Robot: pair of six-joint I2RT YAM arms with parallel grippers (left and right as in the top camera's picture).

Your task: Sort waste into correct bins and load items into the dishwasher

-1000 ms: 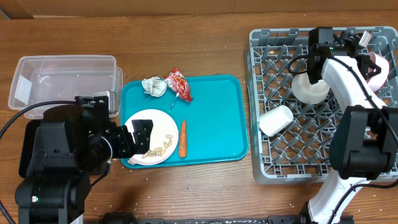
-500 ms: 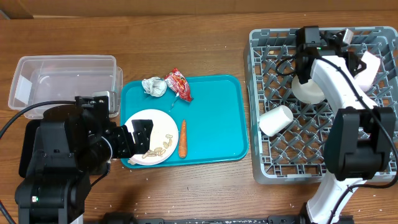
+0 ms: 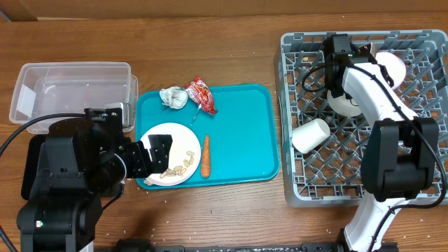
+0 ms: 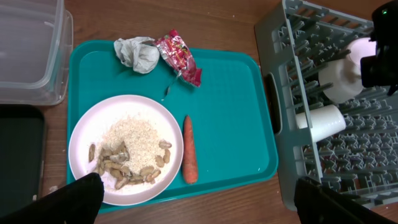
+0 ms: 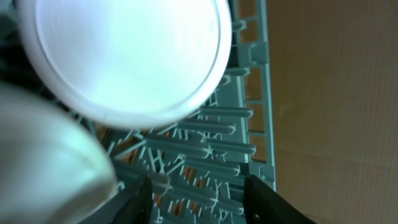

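A brown wooden table [image 3: 231, 42] carries four things. A clear plastic box [image 3: 70, 91] sits at the far left, with a black bin [image 4: 18, 155] just in front of it. A teal tray [image 3: 241, 133] lies in the middle, close beside the clear plastic box. A grey dish rack [image 3: 294, 189] stands on the right, just beside the teal tray, with a strip of bare wood between them.

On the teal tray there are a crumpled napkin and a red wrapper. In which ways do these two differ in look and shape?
The napkin is plain greyish white; the wrapper is red with printing. The napkin is bunched into a rounded lump, while the wrapper lies flatter and longer, at a slant. Both are rubbish lying side by side near the far edge of the tray.
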